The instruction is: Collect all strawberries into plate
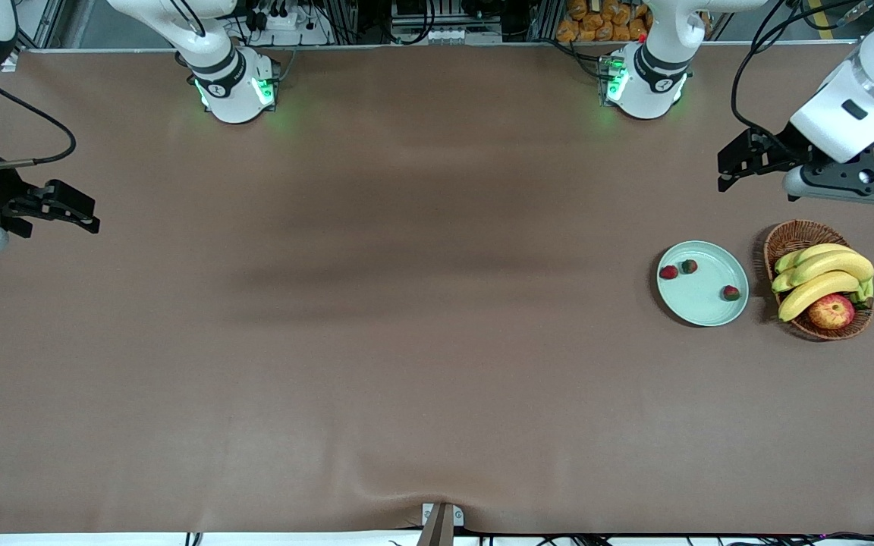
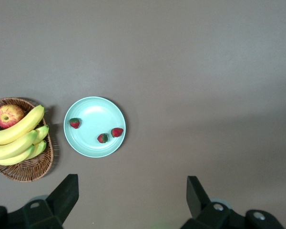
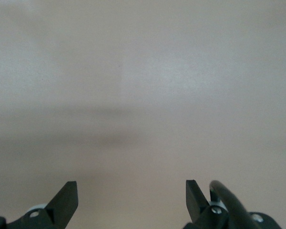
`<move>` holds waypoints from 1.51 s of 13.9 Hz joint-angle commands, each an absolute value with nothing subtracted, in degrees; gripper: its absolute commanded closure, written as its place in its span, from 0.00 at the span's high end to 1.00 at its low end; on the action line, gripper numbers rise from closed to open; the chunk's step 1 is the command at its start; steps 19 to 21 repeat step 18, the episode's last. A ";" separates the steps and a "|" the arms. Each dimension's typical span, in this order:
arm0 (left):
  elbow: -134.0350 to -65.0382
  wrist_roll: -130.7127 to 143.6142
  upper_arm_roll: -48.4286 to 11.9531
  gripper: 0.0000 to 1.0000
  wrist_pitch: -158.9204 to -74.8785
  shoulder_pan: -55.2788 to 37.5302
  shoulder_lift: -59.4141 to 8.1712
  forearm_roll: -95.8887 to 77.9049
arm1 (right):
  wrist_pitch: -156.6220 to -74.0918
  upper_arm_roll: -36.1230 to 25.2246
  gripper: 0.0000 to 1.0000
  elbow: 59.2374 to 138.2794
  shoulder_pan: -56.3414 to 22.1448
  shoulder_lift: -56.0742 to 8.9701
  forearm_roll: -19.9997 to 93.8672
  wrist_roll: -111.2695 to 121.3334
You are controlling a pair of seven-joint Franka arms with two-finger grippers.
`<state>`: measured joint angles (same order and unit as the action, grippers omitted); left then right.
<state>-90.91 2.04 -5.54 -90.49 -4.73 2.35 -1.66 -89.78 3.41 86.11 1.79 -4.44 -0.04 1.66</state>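
Note:
The pale mint-green plate (image 1: 702, 303) lies toward the left arm's end of the table, beside a wicker basket. Three small red strawberries lie in it: two close together (image 1: 668, 271) (image 1: 689, 266) and one (image 1: 730, 293) near the rim by the basket. The left wrist view shows the plate (image 2: 93, 112) with the three strawberries (image 2: 75, 123) (image 2: 102, 138) (image 2: 117, 132). My left gripper (image 1: 727, 168) is open and empty, up in the air over bare table near the plate. My right gripper (image 1: 92, 216) is open and empty, waiting at the right arm's end of the table.
A brown wicker basket (image 1: 790, 243) beside the plate holds bananas (image 1: 824, 277) and a red-yellow apple (image 1: 831, 311); it also shows in the left wrist view (image 2: 28, 169). Brown cloth covers the table.

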 commanded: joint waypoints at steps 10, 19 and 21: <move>-88.42 1.67 -5.10 1.00 -87.28 -5.10 2.20 -1.67 | -88.77 3.60 1.00 85.43 1.84 -4.22 -0.97 0.88; -88.33 1.67 -4.66 1.00 -87.28 -4.04 1.76 -1.76 | -88.77 3.60 1.00 85.34 1.67 -4.22 -1.05 0.97; -88.33 1.67 -4.66 1.00 -87.28 -4.04 1.76 -1.76 | -88.77 3.60 1.00 85.34 1.67 -4.22 -1.05 0.97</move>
